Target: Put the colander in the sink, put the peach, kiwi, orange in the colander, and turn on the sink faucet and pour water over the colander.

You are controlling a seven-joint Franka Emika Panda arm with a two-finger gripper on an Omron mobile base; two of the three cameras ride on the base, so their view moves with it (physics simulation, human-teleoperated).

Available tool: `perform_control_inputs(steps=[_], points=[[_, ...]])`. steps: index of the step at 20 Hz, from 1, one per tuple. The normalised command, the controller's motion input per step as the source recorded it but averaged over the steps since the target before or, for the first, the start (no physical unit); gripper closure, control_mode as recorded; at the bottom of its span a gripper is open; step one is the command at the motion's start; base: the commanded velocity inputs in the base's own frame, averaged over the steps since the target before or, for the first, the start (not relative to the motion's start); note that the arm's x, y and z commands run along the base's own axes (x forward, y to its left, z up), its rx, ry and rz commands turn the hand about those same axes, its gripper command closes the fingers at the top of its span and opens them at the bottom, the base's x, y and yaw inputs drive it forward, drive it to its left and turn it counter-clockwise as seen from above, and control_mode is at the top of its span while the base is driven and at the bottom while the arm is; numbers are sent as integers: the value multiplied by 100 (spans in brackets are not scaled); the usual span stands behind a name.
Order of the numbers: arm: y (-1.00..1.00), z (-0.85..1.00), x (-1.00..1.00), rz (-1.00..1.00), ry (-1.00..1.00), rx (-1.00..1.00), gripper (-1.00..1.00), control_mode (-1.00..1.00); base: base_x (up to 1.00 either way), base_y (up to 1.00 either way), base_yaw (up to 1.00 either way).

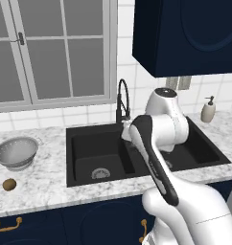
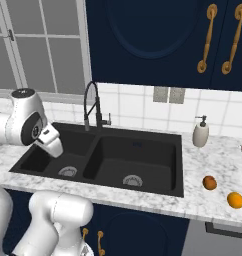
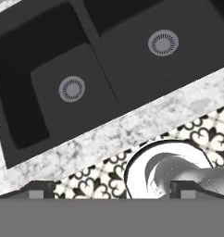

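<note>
One tool (image 3: 112, 187), jaws spread wide, nothing held, poised above the front edge of the sink (image 1: 84, 143).
Two dark fingertips (image 3: 40, 189) frame the marbled desk (image 3: 86, 148) rim and patterned floor (image 3: 104, 178) in the hand view; both basins and their round silver drains lie beyond. Faucet (image 1: 121, 98) stands behind the divider. Colander (image 1: 16, 152) sits upright on the desk well left of the sink, kiwi (image 1: 9, 184) just in front of it. Two orange-coloured fruits (image 2: 209, 183) lie on the desk right of the sink, near the soap pump (image 2: 200, 132).
</note>
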Motion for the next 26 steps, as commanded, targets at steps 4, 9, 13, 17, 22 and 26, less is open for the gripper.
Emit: perform_control_inputs(steps=[4, 9, 13, 17, 22, 26], points=[[79, -18, 22, -20, 0, 0, -100, -100, 0, 0, 0], [98, -2, 30, -11, -1, 1, -100, -100, 0, 0, 0], [85, 0, 39, 0, 0, 1, -100, -100, 0, 0, 0], [79, 0, 45, 1, 1, 0, -100, -100, 0, 0, 0], [69, -2, 43, 6, 3, 2, -100, -100, 0, 0, 0], [44, 0, 47, 7, 0, 18, -100, -100, 0, 0, 0]])
